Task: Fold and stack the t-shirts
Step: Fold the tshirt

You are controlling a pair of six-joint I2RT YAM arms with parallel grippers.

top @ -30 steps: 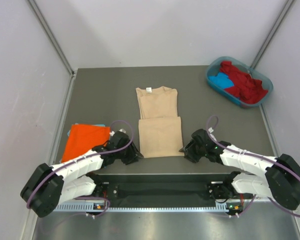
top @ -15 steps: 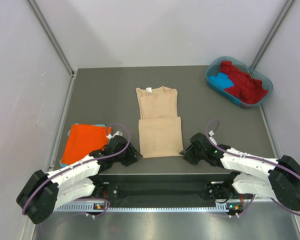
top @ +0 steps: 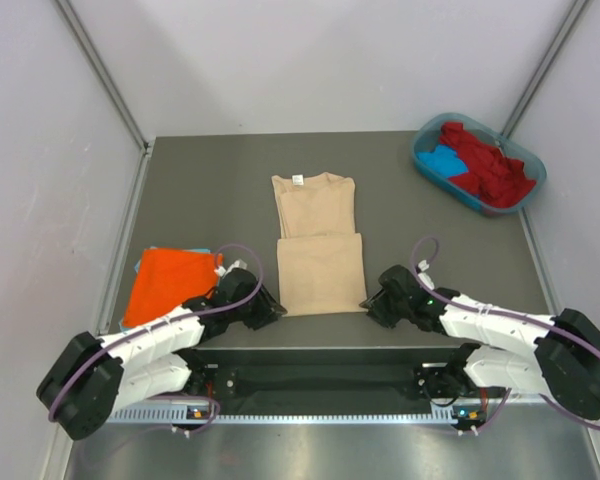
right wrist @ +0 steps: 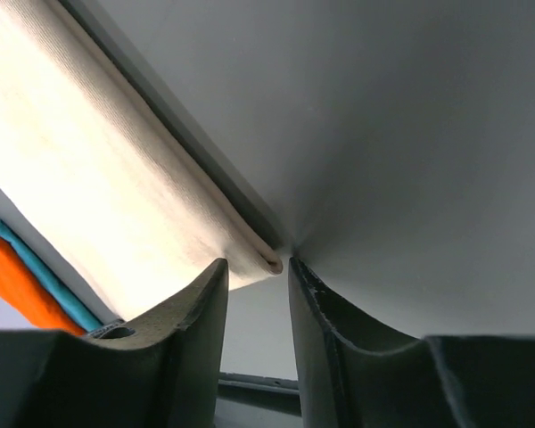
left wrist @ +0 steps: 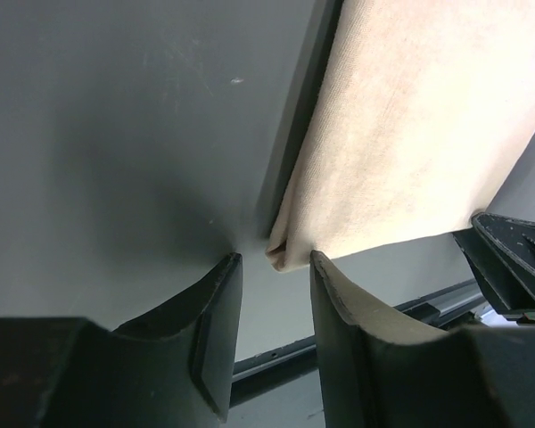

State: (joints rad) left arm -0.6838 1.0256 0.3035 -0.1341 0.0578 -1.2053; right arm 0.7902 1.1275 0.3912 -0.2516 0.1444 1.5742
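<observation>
A beige t-shirt (top: 320, 250) lies mid-table, its lower half folded up over itself and its neck label at the far end. My left gripper (top: 270, 308) is at the shirt's near left corner (left wrist: 282, 253); its jaws stand open, and the corner sits just at the tips (left wrist: 275, 259). At the near right corner (right wrist: 266, 259) my right gripper (top: 368, 300) is also open, its tips (right wrist: 256, 265) straddling the folded edge. A folded orange t-shirt (top: 172, 280) lies at the left on a blue one (right wrist: 36, 267).
A teal tub (top: 423, 157) at the far right corner holds a red t-shirt (top: 490, 165) and a blue one (top: 442, 160). Grey walls close in both sides. A dark rail (top: 320, 352) runs along the table's near edge between the arm bases.
The right gripper has narrowed its jaws at the shirt's near right corner. The left gripper has edged slightly toward the near left corner. The shirt has not moved.
</observation>
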